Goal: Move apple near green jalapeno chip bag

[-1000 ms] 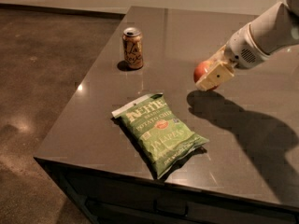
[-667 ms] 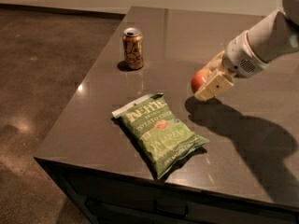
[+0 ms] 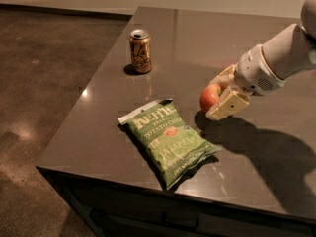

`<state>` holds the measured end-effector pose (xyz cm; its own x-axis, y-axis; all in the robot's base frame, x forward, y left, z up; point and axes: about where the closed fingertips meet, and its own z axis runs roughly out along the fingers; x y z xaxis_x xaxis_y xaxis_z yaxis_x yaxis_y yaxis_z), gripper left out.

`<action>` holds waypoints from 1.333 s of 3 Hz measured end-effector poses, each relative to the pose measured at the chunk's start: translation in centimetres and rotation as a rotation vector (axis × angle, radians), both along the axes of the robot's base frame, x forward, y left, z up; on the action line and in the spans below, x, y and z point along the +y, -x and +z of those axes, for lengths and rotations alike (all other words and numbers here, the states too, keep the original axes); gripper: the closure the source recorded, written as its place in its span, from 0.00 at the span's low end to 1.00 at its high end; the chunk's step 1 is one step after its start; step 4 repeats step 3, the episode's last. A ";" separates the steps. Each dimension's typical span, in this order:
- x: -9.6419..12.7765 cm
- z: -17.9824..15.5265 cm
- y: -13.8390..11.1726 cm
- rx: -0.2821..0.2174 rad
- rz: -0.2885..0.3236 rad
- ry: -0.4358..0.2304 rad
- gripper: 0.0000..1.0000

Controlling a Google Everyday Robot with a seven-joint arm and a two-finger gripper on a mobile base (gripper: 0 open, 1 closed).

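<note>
The red-orange apple (image 3: pixel 209 98) is in my gripper (image 3: pixel 217 95), which is opening, with cream fingers (image 3: pixel 228 104) on either side. The gripper and the apple are low over the dark table (image 3: pixel 197 38), just right of the upper end of the green jalapeno chip bag (image 3: pixel 168 139). The bag lies flat near the table's front edge, white top edge pointing to the upper left. My white arm comes in from the right.
A brown-gold drink can (image 3: pixel 140 51) stands upright at the table's back left. The table's left and front edges drop to a dark speckled floor (image 3: pixel 44 83). My arm's shadow falls on the table at the right.
My gripper has moved down and to the left with the apple, closer to the chip bag. The bag and the can have not moved.
</note>
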<state>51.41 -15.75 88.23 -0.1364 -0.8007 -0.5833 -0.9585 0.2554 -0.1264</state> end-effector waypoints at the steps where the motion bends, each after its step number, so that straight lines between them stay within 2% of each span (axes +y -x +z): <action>1: 1.4 -0.4 1.0 -0.002 0.066 -0.010 0.13; 2: 2.8 -0.7 1.7 -0.001 0.124 -0.020 0.00; 4: 2.9 -0.7 1.7 -0.001 0.128 -0.020 0.00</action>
